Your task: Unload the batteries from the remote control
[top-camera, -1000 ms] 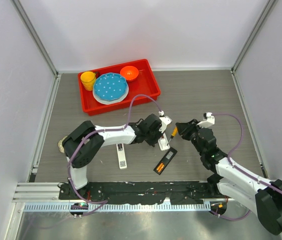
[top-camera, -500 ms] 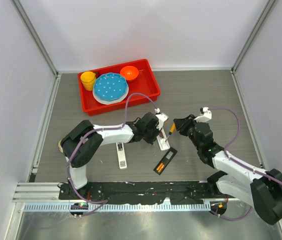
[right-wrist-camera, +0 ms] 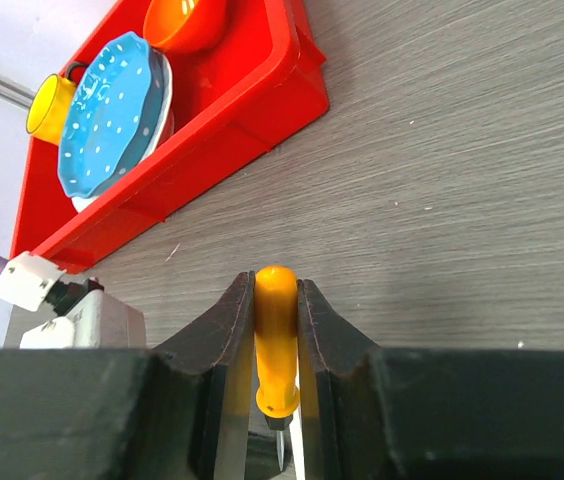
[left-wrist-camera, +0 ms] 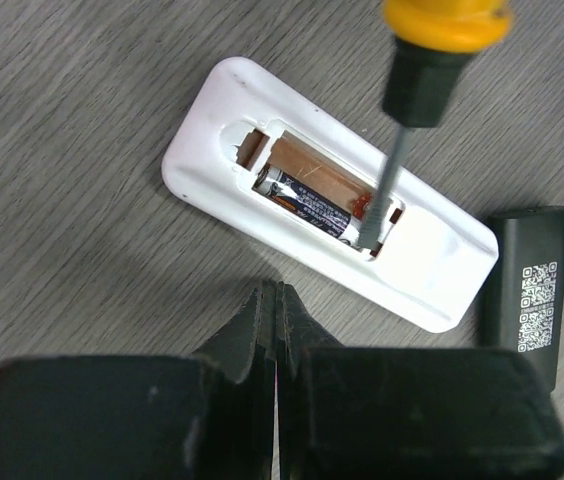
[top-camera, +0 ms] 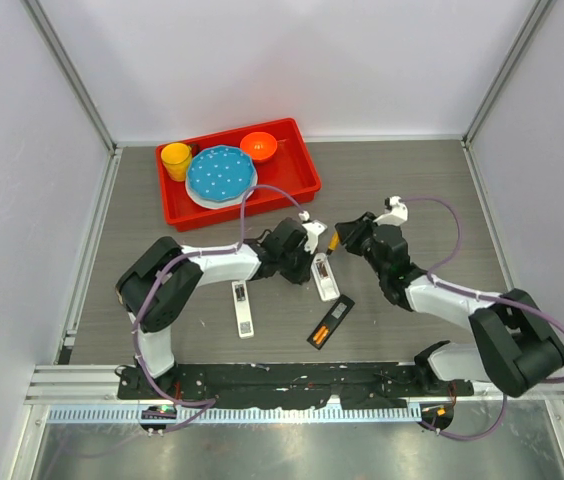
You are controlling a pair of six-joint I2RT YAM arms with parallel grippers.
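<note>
A white remote (left-wrist-camera: 332, 230) lies face down with its battery bay open, and one dark grey battery (left-wrist-camera: 307, 205) sits in the bay. In the top view this remote (top-camera: 324, 277) lies between the two arms. My right gripper (right-wrist-camera: 275, 300) is shut on the orange-handled screwdriver (right-wrist-camera: 275, 340). The screwdriver's shaft (left-wrist-camera: 382, 190) reaches down into the right end of the bay, beside the battery. My left gripper (left-wrist-camera: 275, 295) is shut and empty, just in front of the remote's near edge and apart from it.
A black remote (top-camera: 330, 322) lies open below, with two orange cells (top-camera: 320, 330) in it. Another white remote (top-camera: 243, 308) lies to the left. A red tray (top-camera: 302, 175) at the back holds a blue plate (top-camera: 221, 175), yellow cup (top-camera: 175, 160) and orange bowl (top-camera: 258, 146).
My right gripper has moved left and away with the screwdriver, up to the white remote. My left gripper has barely moved.
</note>
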